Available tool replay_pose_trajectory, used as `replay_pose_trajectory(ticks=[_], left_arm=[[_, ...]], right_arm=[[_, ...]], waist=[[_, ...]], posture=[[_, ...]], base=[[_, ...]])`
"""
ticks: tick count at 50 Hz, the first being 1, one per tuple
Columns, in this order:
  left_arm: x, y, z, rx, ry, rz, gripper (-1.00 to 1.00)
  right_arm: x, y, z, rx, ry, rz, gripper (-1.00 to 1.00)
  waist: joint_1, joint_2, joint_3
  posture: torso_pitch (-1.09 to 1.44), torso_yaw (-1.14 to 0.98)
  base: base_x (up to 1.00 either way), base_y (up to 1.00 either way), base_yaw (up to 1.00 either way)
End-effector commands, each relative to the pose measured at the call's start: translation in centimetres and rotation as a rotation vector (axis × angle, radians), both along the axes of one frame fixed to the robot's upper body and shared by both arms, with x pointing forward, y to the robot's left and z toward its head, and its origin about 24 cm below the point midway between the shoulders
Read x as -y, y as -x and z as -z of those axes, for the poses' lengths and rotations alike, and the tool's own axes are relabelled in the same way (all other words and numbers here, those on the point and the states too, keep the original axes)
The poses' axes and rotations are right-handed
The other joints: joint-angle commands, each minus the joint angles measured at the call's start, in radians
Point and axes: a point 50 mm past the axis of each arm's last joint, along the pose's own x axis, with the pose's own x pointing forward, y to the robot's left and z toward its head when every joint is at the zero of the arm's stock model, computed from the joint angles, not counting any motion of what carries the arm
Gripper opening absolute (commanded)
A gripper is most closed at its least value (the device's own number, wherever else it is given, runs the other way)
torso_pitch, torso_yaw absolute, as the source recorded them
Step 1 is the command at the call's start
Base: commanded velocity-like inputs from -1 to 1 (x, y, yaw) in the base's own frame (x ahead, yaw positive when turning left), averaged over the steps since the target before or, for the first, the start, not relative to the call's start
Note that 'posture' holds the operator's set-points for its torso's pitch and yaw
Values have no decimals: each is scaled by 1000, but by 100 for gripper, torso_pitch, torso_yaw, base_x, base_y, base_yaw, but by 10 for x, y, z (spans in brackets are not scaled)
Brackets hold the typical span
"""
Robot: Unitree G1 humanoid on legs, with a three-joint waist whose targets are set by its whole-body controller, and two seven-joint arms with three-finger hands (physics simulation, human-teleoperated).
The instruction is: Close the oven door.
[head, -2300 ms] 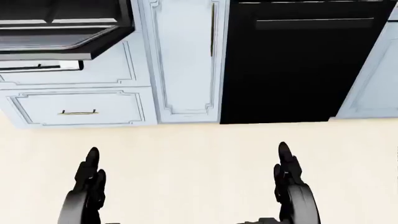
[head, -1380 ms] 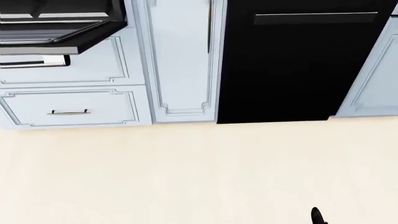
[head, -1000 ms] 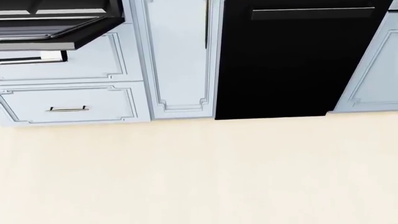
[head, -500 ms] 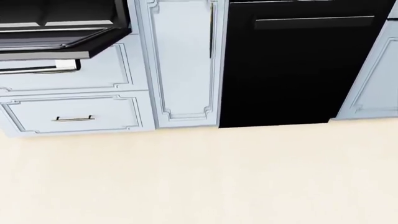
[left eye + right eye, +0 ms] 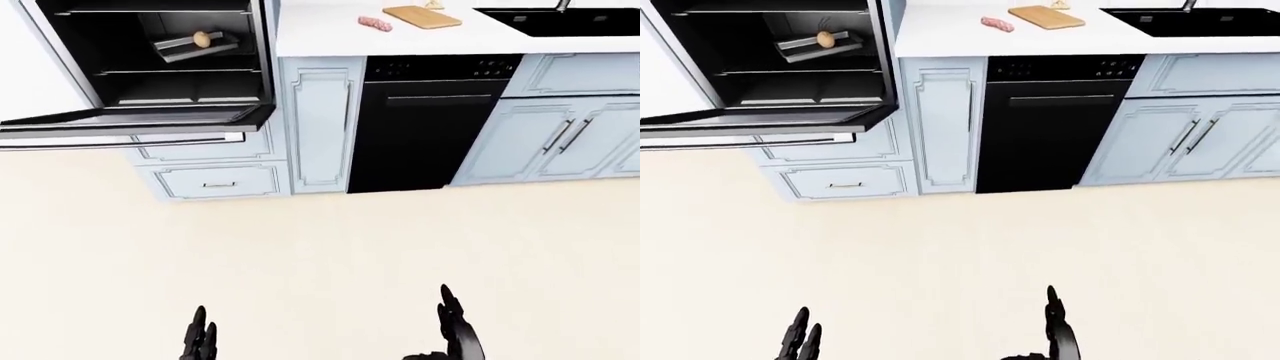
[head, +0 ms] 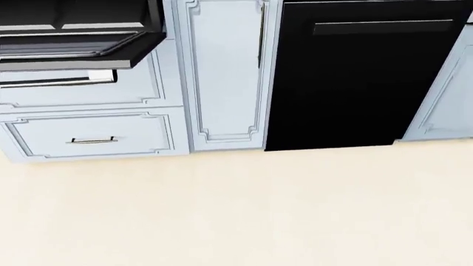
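In the left-eye view we count one oven (image 5: 160,56), set into the cabinetry at upper left, and its one oven door (image 5: 130,120) hangs open, folded down to a level shelf with its handle bar (image 5: 120,141) along the underside edge. Inside we see two racks; on the upper one sits a tray (image 5: 190,45) with a small round potato-like item (image 5: 201,37). Below the oven are two pale blue drawers; the lower drawer (image 5: 218,182) has a short handle. To the right stands one narrow cabinet panel (image 5: 318,124), then one black dishwasher (image 5: 425,127). On the white counter (image 5: 320,30) lie one cutting board (image 5: 422,16) and one sausage-like piece (image 5: 376,24), apart from each other; a dark sink (image 5: 560,21) is at top right. We read no writing or brand anywhere.

At the bottom edge, our left hand (image 5: 200,341) and right hand (image 5: 458,337) show fingertips pointing up over bare cream floor (image 5: 320,255), well apart from the oven and grasping nothing, fingers loose.

In the head view neither hand shows. We see the door's corner (image 6: 111,50) at top left, the lower drawer, the panel and the dishwasher front (image 6: 362,77).

The right-eye view repeats the scene; nothing stands between us and the door.
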Motion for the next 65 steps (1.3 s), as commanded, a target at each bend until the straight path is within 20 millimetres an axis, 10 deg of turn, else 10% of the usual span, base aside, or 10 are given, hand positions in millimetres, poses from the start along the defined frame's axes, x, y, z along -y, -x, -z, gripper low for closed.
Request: replay_pose_trajectory(ticks=[1, 7, 13, 27, 37, 41, 42, 51, 60, 65], left_arm=[[-6, -5, -6, 45, -34, 2, 100], [-7, -5, -7, 47, -35, 1, 100], [-9, -6, -8, 53, -40, -6, 100], [-9, -6, -8, 52, -36, -4, 100], [-8, -5, -7, 50, -33, -5, 100], [-8, -5, -7, 50, -32, -5, 100], [-9, -5, -7, 51, -32, -6, 100], [-9, -5, -7, 54, -28, -10, 100], [-10, -5, -8, 55, -27, -11, 100], [-10, -6, -8, 57, -26, -12, 100]], right_arm=[[2, -7, -6, 48, 12, 0, 100], [2, -6, -6, 46, 13, -4, 100], [2, -7, -6, 43, 14, -8, 100], [1, -8, -6, 44, 13, -9, 100], [0, -6, -5, 41, 13, -12, 100], [0, -6, -5, 41, 13, -12, 100], [0, -6, -5, 41, 12, -12, 100], [1, -6, -5, 43, 0, -5, 100], [1, -7, -5, 43, -5, -3, 100], [2, -9, -6, 45, -7, -2, 100]], waist=[[-3, 9, -12], [4, 42, -10], [8, 173, -4], [20, -24, -15], [5, 68, 3], [9, 179, -20], [20, 121, -6], [16, -19, 0], [-5, 43, -3], [6, 190, -29]], posture=[[0, 0], [0, 0], [0, 0], [0, 0], [0, 0], [0, 0], [0, 0], [0, 0], [0, 0], [0, 0]], base=[[0, 19, 0], [1, 15, 0], [11, 10, 0], [12, 11, 0], [13, 12, 0], [12, 11, 0], [12, 13, 0], [13, 31, 0], [10, 40, 0], [9, 41, 0]])
